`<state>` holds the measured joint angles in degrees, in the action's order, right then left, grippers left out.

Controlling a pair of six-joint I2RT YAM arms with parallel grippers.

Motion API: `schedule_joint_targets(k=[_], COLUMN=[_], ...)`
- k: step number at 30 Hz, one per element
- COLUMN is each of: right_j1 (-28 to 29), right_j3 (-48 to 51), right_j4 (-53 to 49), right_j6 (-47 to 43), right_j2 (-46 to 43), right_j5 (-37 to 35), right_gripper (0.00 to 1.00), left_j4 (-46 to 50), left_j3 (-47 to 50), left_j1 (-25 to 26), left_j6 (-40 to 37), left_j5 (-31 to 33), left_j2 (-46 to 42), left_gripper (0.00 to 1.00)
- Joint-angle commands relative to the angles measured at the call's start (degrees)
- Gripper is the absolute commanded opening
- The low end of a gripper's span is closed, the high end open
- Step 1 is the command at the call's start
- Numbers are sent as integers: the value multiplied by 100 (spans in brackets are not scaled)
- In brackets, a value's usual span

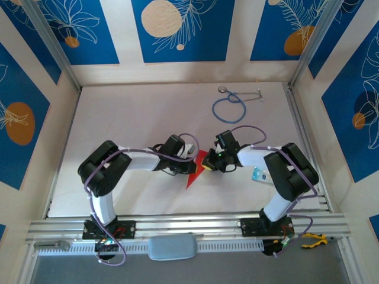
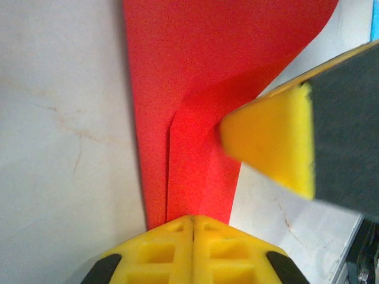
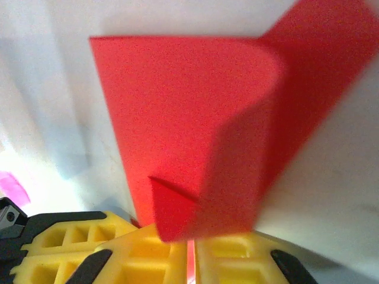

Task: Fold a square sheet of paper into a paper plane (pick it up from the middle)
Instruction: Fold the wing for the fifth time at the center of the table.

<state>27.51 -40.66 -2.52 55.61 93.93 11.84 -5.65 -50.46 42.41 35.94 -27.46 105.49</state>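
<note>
The red sheet of paper (image 1: 197,168) lies folded at the table's middle, its pointed end toward the near edge. My left gripper (image 1: 190,166) meets it from the left and my right gripper (image 1: 209,164) from the right. In the left wrist view my left gripper (image 2: 194,222) is shut at the end of the paper (image 2: 195,118), which runs away from it in long layered folds; the right gripper's yellow finger (image 2: 269,145) presses the paper's side. In the right wrist view my right gripper (image 3: 191,251) holds a thin red edge between nearly closed jaws, and the paper (image 3: 195,112) curls up above it.
A blue stethoscope (image 1: 230,106) lies at the back of the white table (image 1: 130,118). A small blue-and-white packet (image 1: 259,174) sits by the right arm. A yellow-handled tool (image 1: 312,239) rests on the front rail at the right.
</note>
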Motion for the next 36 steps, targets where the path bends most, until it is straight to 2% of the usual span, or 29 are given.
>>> schedule_joint_targets(k=[1, 5, 7, 13, 18, 24, 31, 36], right_j1=[-197, -388, -413, -238, 109, 168, -289, -550], right_j3=[149, 444, 588, 584, 421, 410, 568, 444], right_j4=[-345, -82, 248, 777, 775, 739, 981, 741], right_j6=[-286, -505, -690, -822, -893, -1008, -870, -824], right_j2=[-457, -946, -1085, -798, -503, -232, -40, -2], right_j5=[-173, -81, 241, 846, 680, 468, 222, 23], right_gripper=[12, 14, 13, 8, 7, 6, 6, 6], left_j4=[685, 713, 761, 857, 946, 978, 994, 1038], left_j3=[376, 484, 465, 346, 274, 298, 374, 414], left_j1=[-43, -33, -39, -35, -36, -32, -40, -32], left_j6=[-312, -439, -506, -519, -523, -544, -600, -632], left_j5=[48, -52, -92, -71, -24, -22, -31, 12], left_j2=[97, 42, 48, 75, 59, 42, 42, 48], left_gripper=[0, 0, 0, 0, 0, 0, 0, 0])
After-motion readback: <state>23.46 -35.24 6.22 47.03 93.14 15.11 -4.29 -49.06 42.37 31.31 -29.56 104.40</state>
